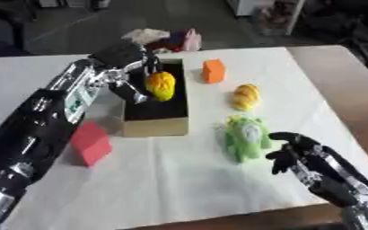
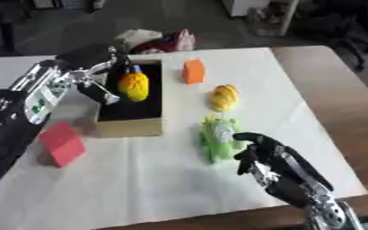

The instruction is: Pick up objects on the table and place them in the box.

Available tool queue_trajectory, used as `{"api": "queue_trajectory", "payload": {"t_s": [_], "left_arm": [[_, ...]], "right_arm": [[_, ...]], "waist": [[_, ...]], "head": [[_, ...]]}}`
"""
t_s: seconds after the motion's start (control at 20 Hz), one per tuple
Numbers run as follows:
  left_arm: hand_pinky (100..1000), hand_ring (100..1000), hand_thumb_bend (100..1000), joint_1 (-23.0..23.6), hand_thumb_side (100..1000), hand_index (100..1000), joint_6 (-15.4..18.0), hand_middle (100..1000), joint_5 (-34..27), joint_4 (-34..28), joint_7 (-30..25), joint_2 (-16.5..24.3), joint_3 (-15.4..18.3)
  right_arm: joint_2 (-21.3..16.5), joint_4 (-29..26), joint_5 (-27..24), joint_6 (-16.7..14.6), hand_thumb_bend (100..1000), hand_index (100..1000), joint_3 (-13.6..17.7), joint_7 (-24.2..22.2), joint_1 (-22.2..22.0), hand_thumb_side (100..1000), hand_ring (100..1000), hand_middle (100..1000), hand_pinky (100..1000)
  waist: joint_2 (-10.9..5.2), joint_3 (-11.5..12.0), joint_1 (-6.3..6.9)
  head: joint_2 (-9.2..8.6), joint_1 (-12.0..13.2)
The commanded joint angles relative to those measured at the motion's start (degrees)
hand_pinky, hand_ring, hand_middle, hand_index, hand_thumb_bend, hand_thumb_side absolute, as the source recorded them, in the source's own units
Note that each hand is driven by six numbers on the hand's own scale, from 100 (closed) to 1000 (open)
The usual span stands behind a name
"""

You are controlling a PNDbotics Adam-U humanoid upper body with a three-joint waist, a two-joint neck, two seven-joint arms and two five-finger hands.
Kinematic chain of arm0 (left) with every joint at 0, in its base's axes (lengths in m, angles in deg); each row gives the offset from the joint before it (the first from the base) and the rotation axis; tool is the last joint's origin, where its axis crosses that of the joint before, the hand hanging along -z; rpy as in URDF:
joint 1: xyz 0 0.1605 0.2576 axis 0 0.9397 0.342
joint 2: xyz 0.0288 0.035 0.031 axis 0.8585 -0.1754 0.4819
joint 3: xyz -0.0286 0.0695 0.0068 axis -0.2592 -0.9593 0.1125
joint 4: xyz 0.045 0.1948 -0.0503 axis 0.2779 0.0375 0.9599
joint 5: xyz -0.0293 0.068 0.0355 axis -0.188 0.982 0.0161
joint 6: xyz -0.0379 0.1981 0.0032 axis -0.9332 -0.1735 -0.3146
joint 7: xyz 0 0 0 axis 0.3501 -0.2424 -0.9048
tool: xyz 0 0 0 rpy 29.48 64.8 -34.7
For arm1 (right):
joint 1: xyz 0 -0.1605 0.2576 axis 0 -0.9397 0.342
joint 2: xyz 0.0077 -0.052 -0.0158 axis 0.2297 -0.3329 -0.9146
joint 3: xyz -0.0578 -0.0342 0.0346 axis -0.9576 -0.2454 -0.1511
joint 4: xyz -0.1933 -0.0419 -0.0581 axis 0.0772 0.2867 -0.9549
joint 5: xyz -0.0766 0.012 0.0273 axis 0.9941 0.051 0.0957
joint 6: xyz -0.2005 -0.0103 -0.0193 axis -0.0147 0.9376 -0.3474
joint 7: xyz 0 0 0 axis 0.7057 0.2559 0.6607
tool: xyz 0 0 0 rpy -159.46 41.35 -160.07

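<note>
Over the box (image 1: 155, 123) hangs a yellow-orange toy (image 1: 161, 85), pinched in the left hand (image 1: 136, 67) — fingers curled on it, poised for dropping inside. Green toy (image 1: 246, 137), yellow piece (image 1: 246, 96), orange block (image 1: 213, 71) wait nearby — right hand (image 1: 297, 152) idles beside them, fingers loosely apart.

soft blur throughout, even bright light, faint shadows.

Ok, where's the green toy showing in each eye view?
Left eye view: the green plastic frog-like toy lies right of centre, just left of the right hand.
Right eye view: it lies just right of centre, slightly lower.
Shared landmark: the open cardboard box lies to its left in both.
</note>
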Motion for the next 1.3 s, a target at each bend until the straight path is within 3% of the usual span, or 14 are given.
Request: {"api": "queue_trajectory", "payload": {"t_s": [0.05, 0.15, 0.2, 0.3, 0.6, 0.9, 1.1, 1.3], "left_arm": [[668, 555, 427, -0.72, 100, 737, 0.51, 570, 0.66, -0.18, -0.53, -0.39, -0.26], [678, 570, 447, -0.46, 109, 753, 0.78, 590, 0.88, 0.05, -0.75, -0.78, -0.54], [691, 587, 500, -0.36, 149, 777, 0.94, 612, 0.88, 0.01, -1.08, -0.81, -0.77], [701, 603, 510, -0.14, 192, 792, 1.29, 630, 0.71, -0.34, -2.59, -0.63, -1.26], [698, 590, 503, 0.78, 213, 788, 0.26, 616, -4.12, -5.1, -4.79, 2.19, -0.73], [701, 577, 477, 1.43, 205, 778, -3.44, 600, -15.87, -16.62, -6.74, 10.66, 0.75], [713, 587, 475, 4.26, 201, 778, -3.56, 607, -23.79, -24.52, -11.99, 18.66, 0.41], [726, 618, 495, 9.56, 214, 790, -2.55, 641, -27.25, -32.22, -19.39, 26.62, -2.67]], "right_arm": [[-0.55, -0.83, -0.53, -0.11, 100, 840, 0.05, -0.35, 0.6, 561, 469, 359, 752], [-0.47, -0.82, -0.49, -0.11, 100, 840, 0.03, -0.41, 0.62, 561, 469, 358, 752], [-0.47, -0.8, -0.47, -0.12, 100, 840, 0.05, -0.41, 0.62, 562, 469, 358, 752], [-0.49, -0.77, -0.39, -0.12, 100, 839, 0.1, -0.35, 0.61, 563, 469, 358, 753], [-0.44, -0.73, -0.11, -0.15, 100, 838, 0.35, -0.23, 0.61, 564, 469, 358, 753], [-0.81, -0.53, 0.45, -0.2, 100, 836, 0.71, 0.15, 0.38, 564, 469, 358, 753], [-1.27, -0.41, 0.74, -0.25, 100, 836, 0.95, 0.35, 0.24, 564, 468, 358, 754], [-1.72, -0.34, 1.02, -0.28, 100, 835, 1.0, 0.43, 0.24, 564, 468, 358, 754]], "waist": [[-0.68, -0.22, -0.03], [-0.66, -0.33, -0.07], [-0.66, -0.36, -0.07], [-0.66, -0.33, -0.02], [-0.68, 0.06, 0.21], [-0.97, 1.3, 0.79], [-1.07, 2.01, 1.29], [-1.11, 2.53, 2.13]], "head": [[-1.0, -0.1], [-1.16, -0.17], [-1.17, -0.2], [-1.16, -0.18], [-1.28, -0.91], [-1.17, -1.6], [-1.22, -1.85], [-1.15, -2.06]]}}
